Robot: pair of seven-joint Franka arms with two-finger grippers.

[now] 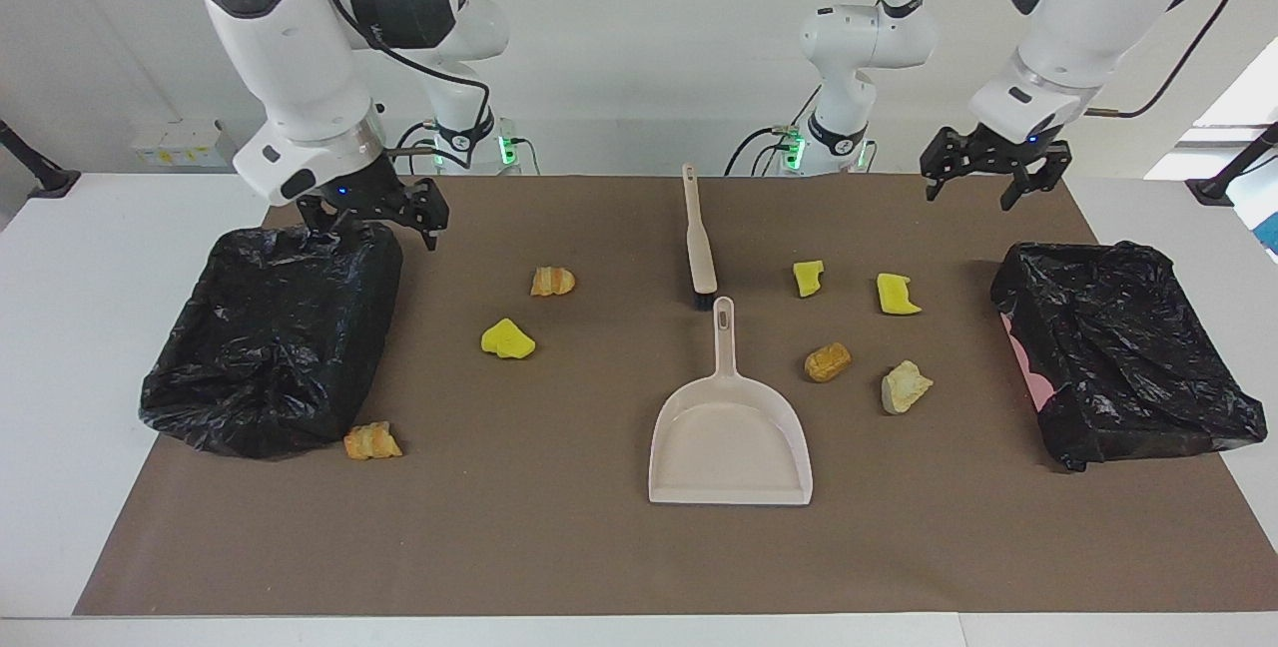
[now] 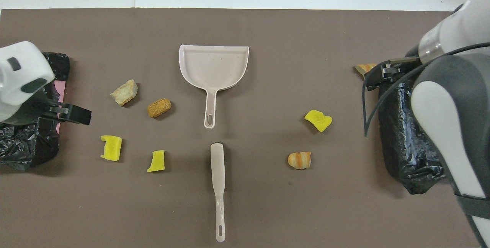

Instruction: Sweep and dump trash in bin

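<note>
Seven lumps of trash lie loose on the brown mat (image 1: 559, 547). Toward the left arm's end are four: two yellow sponge pieces (image 1: 809, 278) (image 1: 897, 294) side by side, and farther from the robots a tan bread chunk (image 1: 828, 361) and a pale stone-like chunk (image 1: 905, 386). Toward the right arm's end are three: a striped bread piece (image 1: 552, 281), a yellow sponge lump (image 1: 507, 339) a little farther out, and another striped bread piece (image 1: 371, 441) touching the outer corner of a bin (image 1: 270, 337) lined with a black bag. A second bag-lined bin (image 1: 1123, 352) sits at the left arm's end of the mat, well apart from the trash. In the middle lies the beige dustpan (image 1: 731, 432), its handle pointing toward the robots, and just nearer to them the brush (image 1: 698, 240), its dark bristles close to the handle's tip without touching. The right hand (image 1: 384, 228) hangs high over the robot-side edge of its bin, fingers spread wide and holding nothing. The left hand (image 1: 990, 180) hovers near the inner edge of the other bin, also wide and holding nothing.
</note>
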